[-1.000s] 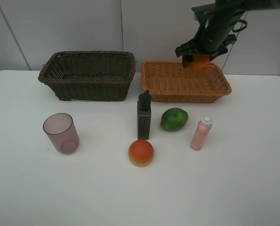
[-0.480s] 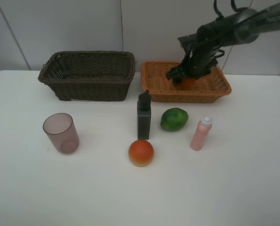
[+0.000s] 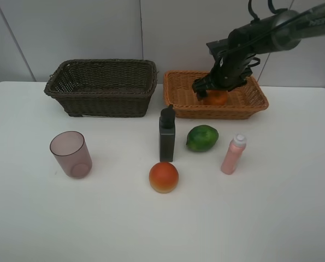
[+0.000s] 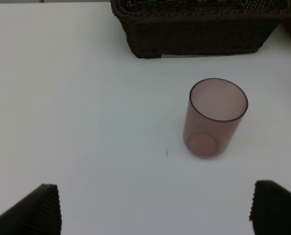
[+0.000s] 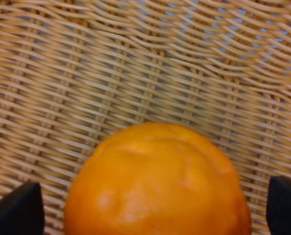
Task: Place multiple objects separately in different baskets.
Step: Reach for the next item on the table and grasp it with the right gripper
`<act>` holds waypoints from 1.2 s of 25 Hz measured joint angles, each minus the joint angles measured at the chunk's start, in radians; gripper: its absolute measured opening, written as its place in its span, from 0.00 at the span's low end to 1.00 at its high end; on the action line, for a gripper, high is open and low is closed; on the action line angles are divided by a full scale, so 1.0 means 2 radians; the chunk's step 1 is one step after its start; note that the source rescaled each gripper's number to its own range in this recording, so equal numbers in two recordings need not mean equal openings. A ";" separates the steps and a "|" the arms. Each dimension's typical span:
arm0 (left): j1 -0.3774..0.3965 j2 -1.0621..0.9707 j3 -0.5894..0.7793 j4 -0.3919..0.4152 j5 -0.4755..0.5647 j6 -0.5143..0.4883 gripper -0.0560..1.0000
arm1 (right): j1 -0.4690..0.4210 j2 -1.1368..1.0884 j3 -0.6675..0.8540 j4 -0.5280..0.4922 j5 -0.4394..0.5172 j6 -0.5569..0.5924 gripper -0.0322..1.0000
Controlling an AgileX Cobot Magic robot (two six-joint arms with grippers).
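The orange lies in the light orange-tan basket; my right gripper is low over it. In the right wrist view the orange rests on the weave and the fingertips stand wide apart on either side, clear of it, so the gripper is open. The dark brown basket holds nothing I can see. On the table stand the mauve cup, dark grey bottle, green fruit, pink bottle and red-orange fruit. My left gripper is open, short of the cup.
The white table has its back edge just behind the baskets, against a light wall. The dark basket's front wall shows beyond the cup in the left wrist view. The left arm is out of the high view.
My right gripper came down with the orange from above the light basket's far rim into the basket. Its fingers now stand apart from the orange, which rests on the basket floor.
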State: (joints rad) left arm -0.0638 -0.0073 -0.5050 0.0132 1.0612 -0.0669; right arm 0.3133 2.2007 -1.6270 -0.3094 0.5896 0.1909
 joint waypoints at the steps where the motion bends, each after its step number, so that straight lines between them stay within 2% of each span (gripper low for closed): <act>1: 0.000 0.000 0.000 0.000 0.000 0.000 1.00 | 0.000 -0.003 0.000 0.005 0.004 0.000 1.00; 10: 0.000 0.000 0.000 0.000 0.000 0.000 1.00 | 0.024 -0.062 0.000 0.034 0.093 0.000 1.00; 16: 0.000 0.000 0.000 0.000 0.000 0.000 1.00 | 0.055 -0.090 -0.001 0.041 0.213 0.000 1.00; 19: 0.000 0.000 0.000 0.000 0.000 0.000 1.00 | 0.068 -0.098 0.000 0.042 0.257 0.000 1.00; 24: 0.000 0.000 0.000 0.000 0.000 0.000 1.00 | 0.091 -0.132 0.024 0.054 0.273 0.000 1.00; 30: 0.000 0.000 0.000 0.000 0.000 0.000 1.00 | 0.093 -0.175 0.084 0.073 0.274 0.007 1.00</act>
State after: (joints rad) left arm -0.0638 -0.0073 -0.5050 0.0132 1.0612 -0.0669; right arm 0.4991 1.8505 -1.4597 -0.1643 1.1383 0.2054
